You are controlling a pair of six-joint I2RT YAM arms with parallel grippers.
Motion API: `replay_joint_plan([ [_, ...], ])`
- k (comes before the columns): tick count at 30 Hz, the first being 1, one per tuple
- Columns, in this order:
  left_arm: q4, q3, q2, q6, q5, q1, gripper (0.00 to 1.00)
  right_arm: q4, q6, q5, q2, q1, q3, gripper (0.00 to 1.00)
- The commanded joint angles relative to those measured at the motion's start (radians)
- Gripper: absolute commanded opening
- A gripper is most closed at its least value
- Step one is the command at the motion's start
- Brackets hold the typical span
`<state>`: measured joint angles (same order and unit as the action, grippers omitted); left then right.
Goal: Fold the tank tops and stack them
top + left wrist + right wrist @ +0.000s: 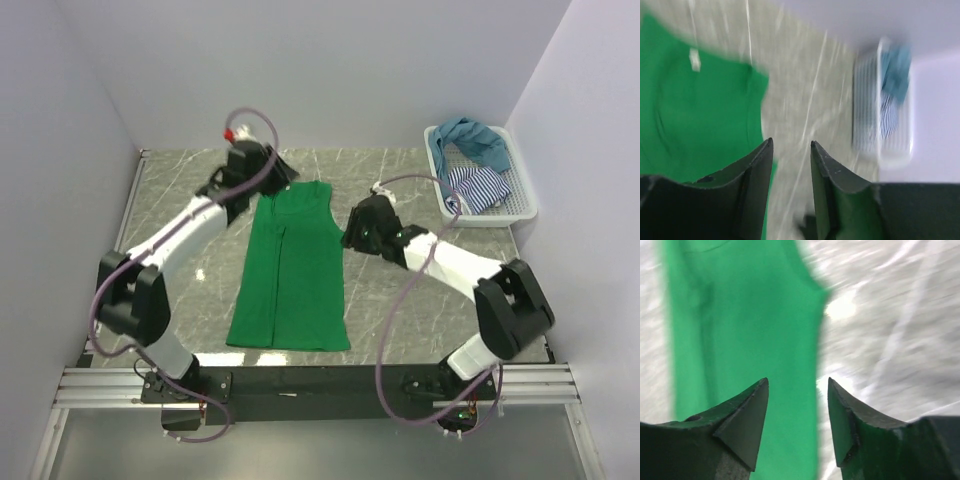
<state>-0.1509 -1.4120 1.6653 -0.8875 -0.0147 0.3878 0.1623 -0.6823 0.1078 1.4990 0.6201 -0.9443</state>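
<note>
Grey-veined marble tabletop (420, 300), walled in by plain white panels (350, 60), carried a bright green sleeveless fabric tank top (290, 270) spread flat and lengthwise, its straps at the far end and its hem near the arm bases. This top lay between the two end effectors. The left gripper (791, 143) stood over the top's far left shoulder, its dark fingers spread apart with nothing between them; green cloth showed under and to the left of its left finger, bare marble under the gap. The right gripper (798, 381) sat just beside the top's right edge near the armhole, jaws likewise parted and empty, with the green edge running beneath the gap and marble to the right. Well off to the right of that gripper, at the far corner, a white plastic mesh basket (523, 195) held a dusty teal-blue top (475, 140) heaped over a navy-and-white striped top (475, 188). Both wrist views were blurred
</note>
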Motion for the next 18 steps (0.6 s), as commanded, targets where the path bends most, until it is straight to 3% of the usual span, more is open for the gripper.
replay_joint_plan([
  [1,-0.009,0.172,-0.136,-0.024,0.061,0.115,0.41,0.048,0.113,-0.054,0.110,-0.085,-0.103,0.56],
  [5,0.027,0.364,-0.307,-0.045,0.087,0.262,0.39,0.074,0.144,-0.076,0.228,-0.129,-0.198,0.55],
  [8,0.005,0.461,-0.351,-0.050,0.125,0.379,0.38,0.066,0.153,-0.091,0.296,-0.145,-0.247,0.55],
  [18,0.073,0.639,-0.346,-0.110,0.171,0.672,0.40,0.020,0.129,-0.125,0.443,-0.161,-0.312,0.51],
])
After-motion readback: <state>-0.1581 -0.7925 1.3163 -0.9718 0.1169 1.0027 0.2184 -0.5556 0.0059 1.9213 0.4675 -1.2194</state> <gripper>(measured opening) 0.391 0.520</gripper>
